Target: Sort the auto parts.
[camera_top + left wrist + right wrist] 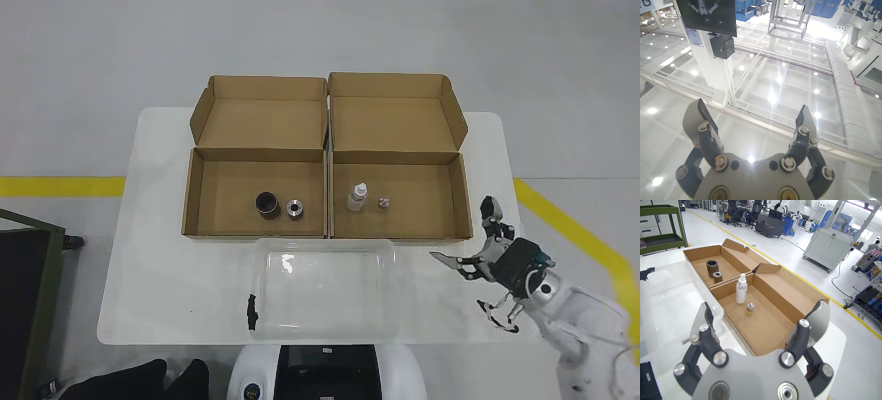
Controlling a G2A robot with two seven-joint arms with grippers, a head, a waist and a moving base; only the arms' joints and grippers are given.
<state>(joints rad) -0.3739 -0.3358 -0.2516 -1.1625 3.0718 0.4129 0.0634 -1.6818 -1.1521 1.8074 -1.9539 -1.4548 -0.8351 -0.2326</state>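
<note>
Two open cardboard boxes stand side by side at the back of the table. The left box (215, 210) holds a dark cylinder (267, 204) and a small metal ring (294, 208). The right box (440, 205) holds a white spray bottle (356, 196) and a small metal fitting (386, 201). The right wrist view has the same parts: cylinder (711, 269), ring (717, 277), bottle (741, 291), fitting (750, 309). My right gripper (468, 245) (762, 313) hangs open and empty over the table's right end, beside the right box. My left gripper (753, 113) is open, empty and points up at the ceiling.
A clear plastic bin (325, 285) (664, 291) sits at the front middle of the white table (160, 270), with a black scrap (252, 311) by its left corner. A green cart (25, 290) stands left of the table.
</note>
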